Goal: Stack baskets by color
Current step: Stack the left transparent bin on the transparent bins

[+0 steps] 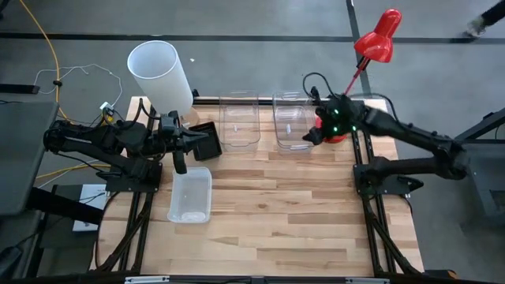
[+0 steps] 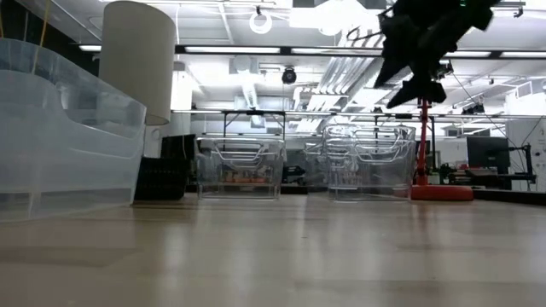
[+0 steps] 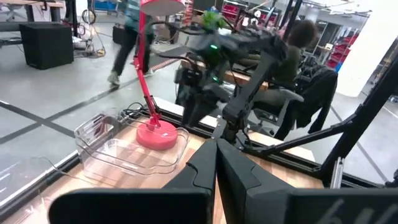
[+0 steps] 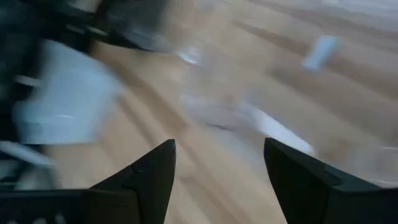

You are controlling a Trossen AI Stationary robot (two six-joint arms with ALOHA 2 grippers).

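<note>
Two clear baskets [image 1: 239, 122] [image 1: 292, 121] stand side by side on the table at the far edge, bottoms down. A small black basket [image 1: 207, 140] sits to their left. A frosted white basket [image 1: 191, 195] rests on the table nearer the front left. My right gripper [image 1: 316, 134] hangs open in the air over the right clear basket's right end [image 2: 371, 162], with nothing between its fingers [image 4: 217, 162]. My left gripper [image 1: 181, 154] is shut and raised beside the black basket, touching nothing [image 3: 214, 165].
A tall white cylinder lampshade [image 1: 162, 75] stands at the far left corner. A red desk lamp [image 1: 377, 35] has its base [image 2: 439, 192] just right of the clear baskets. A person walks and another sits beyond the table [image 3: 292, 50]. Bare wood lies across the table's near half [image 1: 300, 213].
</note>
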